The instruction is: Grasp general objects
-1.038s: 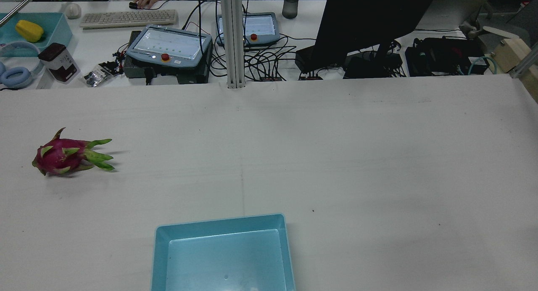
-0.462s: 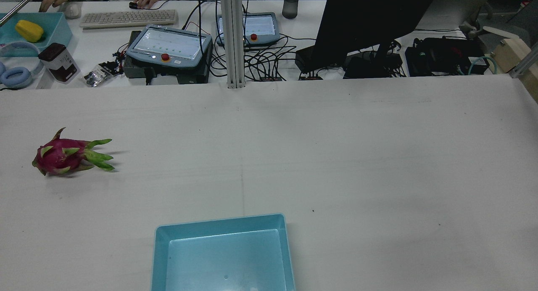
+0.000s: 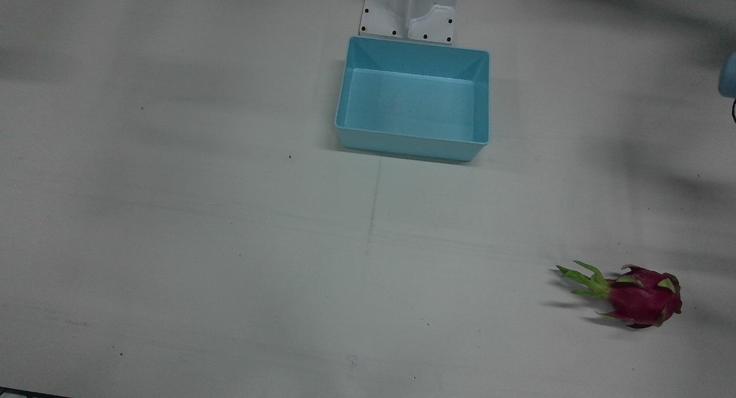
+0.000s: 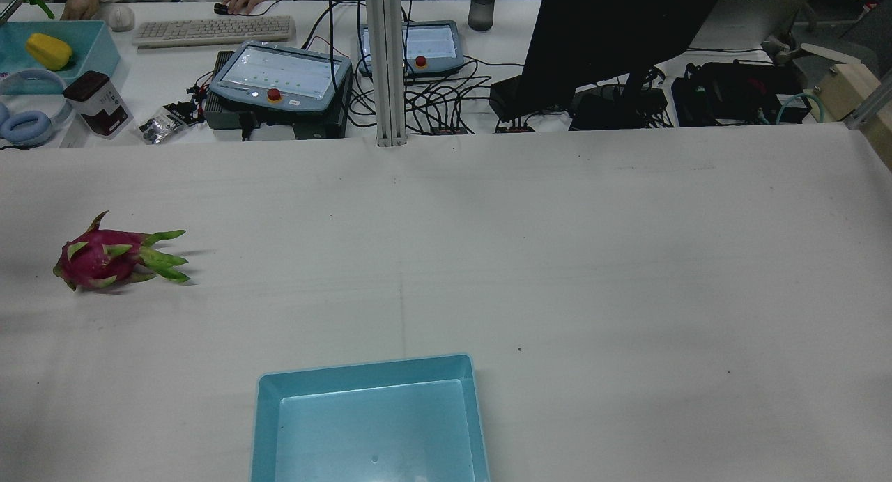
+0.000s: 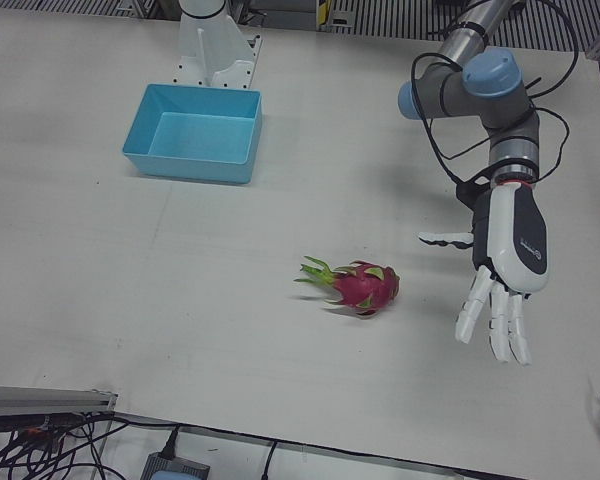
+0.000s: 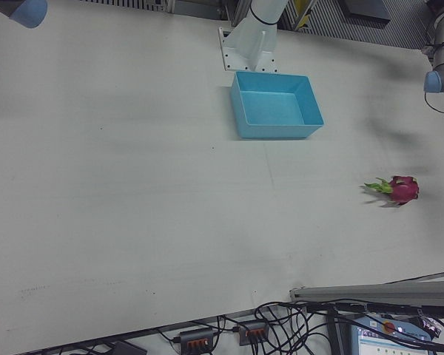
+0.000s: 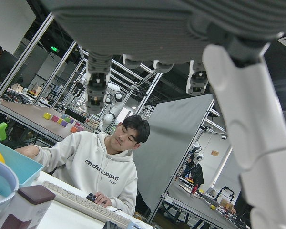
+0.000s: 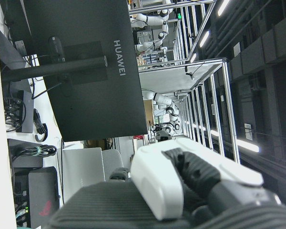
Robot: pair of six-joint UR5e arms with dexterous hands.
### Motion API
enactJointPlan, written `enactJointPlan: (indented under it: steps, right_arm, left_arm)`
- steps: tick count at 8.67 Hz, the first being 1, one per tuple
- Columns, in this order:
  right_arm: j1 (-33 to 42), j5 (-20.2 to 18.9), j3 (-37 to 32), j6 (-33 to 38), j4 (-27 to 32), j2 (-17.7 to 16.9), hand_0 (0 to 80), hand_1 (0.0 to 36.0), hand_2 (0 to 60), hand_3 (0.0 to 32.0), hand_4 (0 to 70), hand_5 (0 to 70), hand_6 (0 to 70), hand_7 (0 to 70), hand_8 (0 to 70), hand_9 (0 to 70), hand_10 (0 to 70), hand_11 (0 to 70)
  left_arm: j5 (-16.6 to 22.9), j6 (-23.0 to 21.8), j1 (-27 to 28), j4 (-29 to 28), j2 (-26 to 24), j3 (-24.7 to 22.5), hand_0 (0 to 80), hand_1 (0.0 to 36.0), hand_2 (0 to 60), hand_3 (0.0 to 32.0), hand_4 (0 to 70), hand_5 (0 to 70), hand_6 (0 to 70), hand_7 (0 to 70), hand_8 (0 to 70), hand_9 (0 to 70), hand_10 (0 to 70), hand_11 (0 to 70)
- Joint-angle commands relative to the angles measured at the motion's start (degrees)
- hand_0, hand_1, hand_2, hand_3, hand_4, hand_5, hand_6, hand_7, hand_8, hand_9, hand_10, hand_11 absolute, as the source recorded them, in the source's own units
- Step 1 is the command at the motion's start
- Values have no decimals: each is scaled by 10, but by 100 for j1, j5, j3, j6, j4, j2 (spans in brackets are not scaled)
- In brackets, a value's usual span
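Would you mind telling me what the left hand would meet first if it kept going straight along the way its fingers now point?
Probably the man seated at the desk beyond the table. The open left hand points its fingers roughly level, off to the side of the magenta dragon fruit, with nothing visible beneath them; its height above the surface is unclear.

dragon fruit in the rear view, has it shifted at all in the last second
No. The dragon fruit lies at the same spot on the table's left side, leaves pointing right, just as far from the blue tray.
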Motion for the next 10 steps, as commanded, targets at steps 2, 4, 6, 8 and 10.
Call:
enactJointPlan:
  steps: [2,4,6,8,10]
  right_arm:
    - [1,0,-7,0,0,0,0,0,0,0,0,0,0,0,0,0,0,0]
    - [-8,0,-7,0,0,0,0,0,0,0,0,0,0,0,0,0,0,0]
    - [1,0,-7,0,0,0,0,0,0,0,0,0,0,0,0,0,0,0]
    - [1,0,2,0,0,0,0,0,0,0,0,0,0,0,0,0,0,0]
    - [1,0,-7,0,0,0,0,0,0,0,0,0,0,0,0,0,0,0]
  left_arm:
    - [99,1085,578,1661,-623,-562,463,115,44,120,71,0,0,0,0,0,0,0]
    - [4,1502,944,1824,-944,-388,471,118,34,238,62,0,0,0,0,0,0,0]
    - [-392,1652,1368,1561,-1031,305,464,109,28,192,61,0,0,0,0,0,0,0]
    - [-454,1914,1947,2303,-1477,369,459,100,31,188,67,0,0,0,0,0,0,0]
    - [-577,2285,2081,2622,-1699,534,461,107,35,82,15,627,0,0,0,0,0,0]
